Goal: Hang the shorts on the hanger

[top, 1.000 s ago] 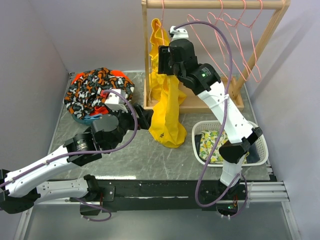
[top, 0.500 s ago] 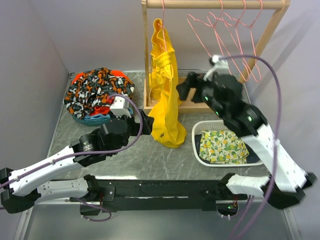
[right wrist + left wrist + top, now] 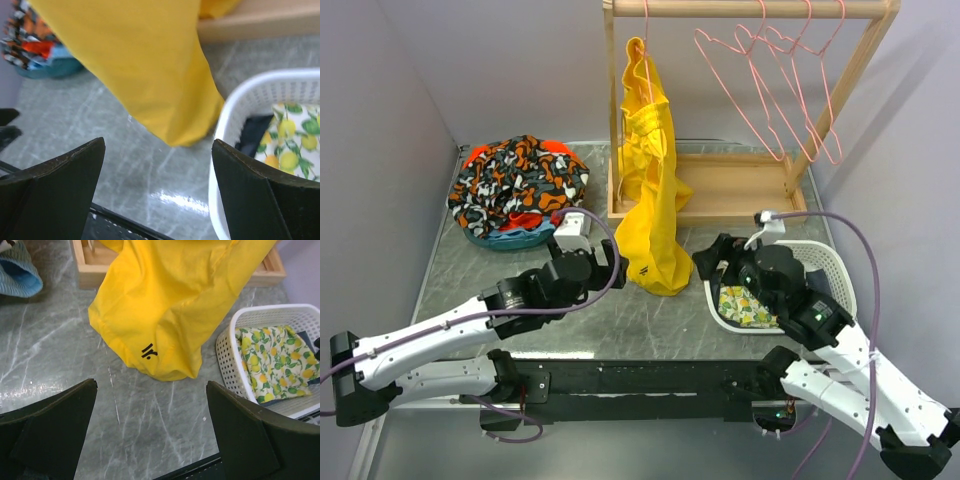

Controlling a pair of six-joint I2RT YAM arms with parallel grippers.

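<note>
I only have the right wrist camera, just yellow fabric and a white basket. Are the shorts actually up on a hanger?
Observer: Yes. In the top view the shorts hang from a pink hanger hooked on the wooden rail.
Operator: Is the left gripper holding them?
Observer: No. The left gripper is open and empty, just short of the hem.
Operator: Any spare hangers up there?
Observer: Several empty hangers hang further right on the rail.
</note>
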